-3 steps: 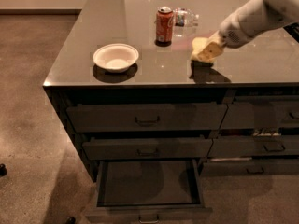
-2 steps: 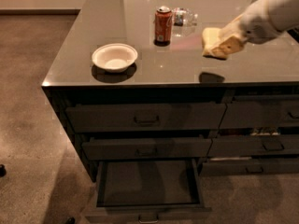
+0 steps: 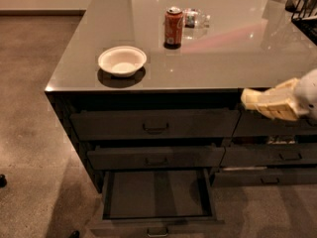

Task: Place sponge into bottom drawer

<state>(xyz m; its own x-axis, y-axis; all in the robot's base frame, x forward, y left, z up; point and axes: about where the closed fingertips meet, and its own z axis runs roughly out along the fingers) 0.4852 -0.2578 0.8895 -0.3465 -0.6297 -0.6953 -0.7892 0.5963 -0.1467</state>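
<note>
Your sponge (image 3: 247, 98) is off the desk (image 3: 237, 53) and sits at the tip of the gripper (image 3: 257, 102), a pale yellow lump at its left end. The fingers (image 3: 277, 105) are closed on it, with the sponge pinched between them.

The gripper hangs just in front of the desk's front edge, a little higher than the desk top. It slants down and points left. The pale arm (image 3: 309, 95) behind it comes in from the right edge of your view.

The bottom drawer (image 3: 148, 195) is pulled well out, with its dark floor bare and its small metal handle (image 3: 157, 230) facing you. It lies below and to the left of the gripper, well apart from it.

Above it you have 2 more drawers in the same stack. The middle drawer (image 3: 156, 157) sticks out slightly, and the top drawer (image 3: 154, 124) is shut. The gripper is in front of the narrower stack (image 3: 277, 155) on the right, so the sponge is not above the open tray.

On the desk you see 1 white bowl (image 3: 122, 60) near the front left. Further back stands 1 red soda can (image 3: 173, 27) upright. A small clear object (image 3: 195, 18) is just behind the can; you cannot tell what it is. All 3 are well apart from the gripper.
</note>
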